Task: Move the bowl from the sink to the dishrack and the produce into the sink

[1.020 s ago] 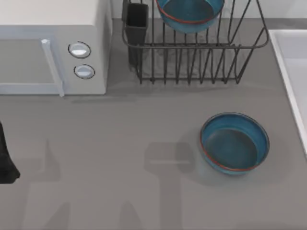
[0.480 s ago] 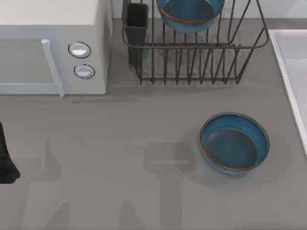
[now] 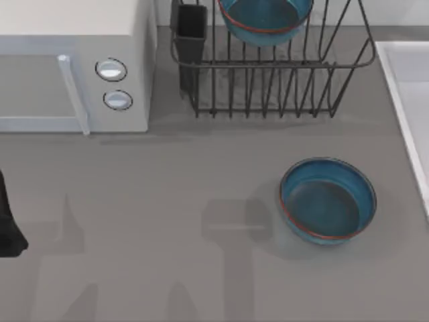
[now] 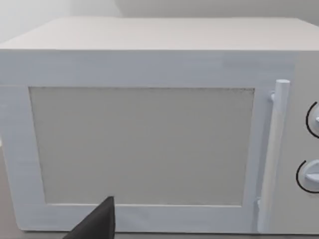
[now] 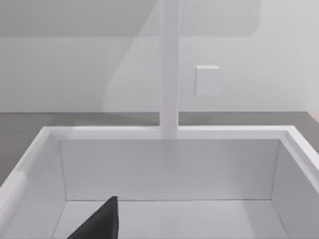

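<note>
Top view: 1 bowl [image 3: 265, 20] sits in the dishrack [image 3: 275, 80], another bowl [image 3: 327, 198] on the tabletop [image 3: 167, 201] beside the sink [image 3: 409, 100]. Right wrist: the sink's inside looks bare. Claw openings: cannot tell. Find the produce before reaching.

A broad stretch of grey desk [image 3: 167, 201] is lying open across the middle and front, giving a claw free passage there. A blue bowl [image 3: 327, 199] is sitting alone on the desk right of centre, with open room all around it. The white microwave [image 3: 74, 67] is blocking the back left corner. The dishrack [image 3: 271, 74] is standing along the back centre, its upright bars closing off side approach; a second blue bowl [image 3: 265, 19] is occupying its rear part. The sink [image 3: 402, 100] is bordering the right edge, its basin lying open from above.
</note>
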